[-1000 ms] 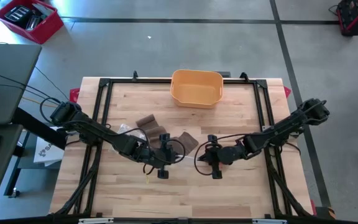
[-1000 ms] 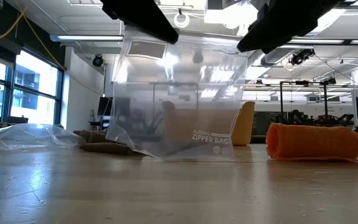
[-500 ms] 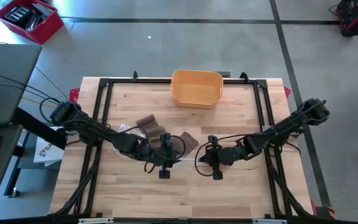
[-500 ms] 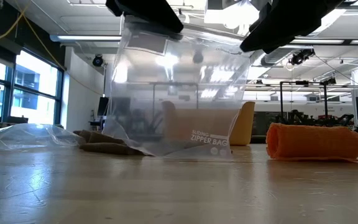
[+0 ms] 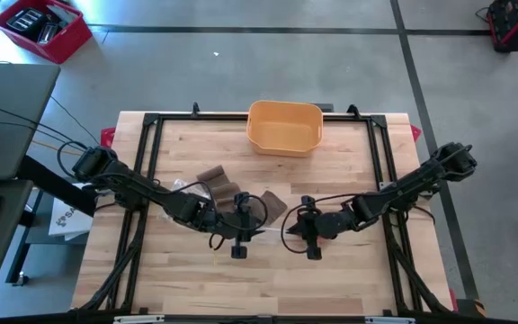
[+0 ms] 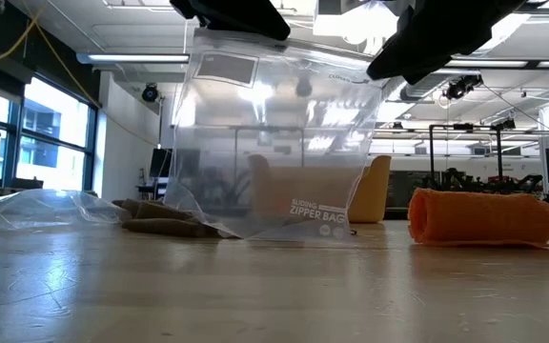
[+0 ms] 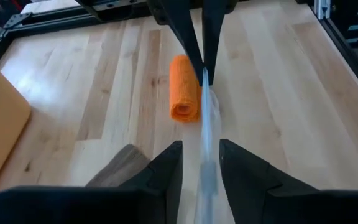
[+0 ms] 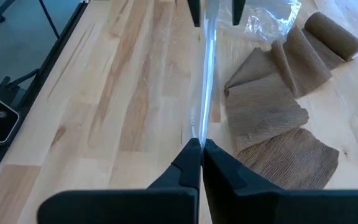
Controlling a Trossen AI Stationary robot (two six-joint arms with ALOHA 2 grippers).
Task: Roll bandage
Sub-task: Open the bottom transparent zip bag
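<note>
A clear zipper bag (image 6: 274, 143) stands upright between my two grippers, its bottom on the table. My right gripper (image 8: 201, 149) is shut on its top edge. My left gripper (image 7: 201, 168) is open, one finger on each side of the same edge (image 7: 206, 162) at the bag's other end. An unrolled brown bandage (image 8: 272, 118) lies flat on the table beyond the bag, also seen in the high view as brown bandage (image 5: 216, 180). An orange rolled bandage (image 7: 184, 87) lies on its side on the wood below my right arm. My left gripper has the bag's top edge between its open fingers (image 7: 166, 171); whether either finger touches it I cannot tell. My right gripper pinches the bag's top edge (image 8: 202, 130) at its right end between its two fingers. The fingers slant down from the table's right and lie along the edge. The bag hangs upright below them, its bottom (image 6: 284, 233) on the table.
An orange basket (image 5: 284, 126) stands at the table's far edge. Crumpled clear plastic (image 6: 36, 205) lies near the brown bandage on the left. Bare wood stretches along the near side of the table (image 5: 268, 283).
My left gripper has tipped up a little where it stands. The bag's top left corner has come up with it, and the bag's lower part has shifted slightly toward the table's left. My right gripper has kept still.
</note>
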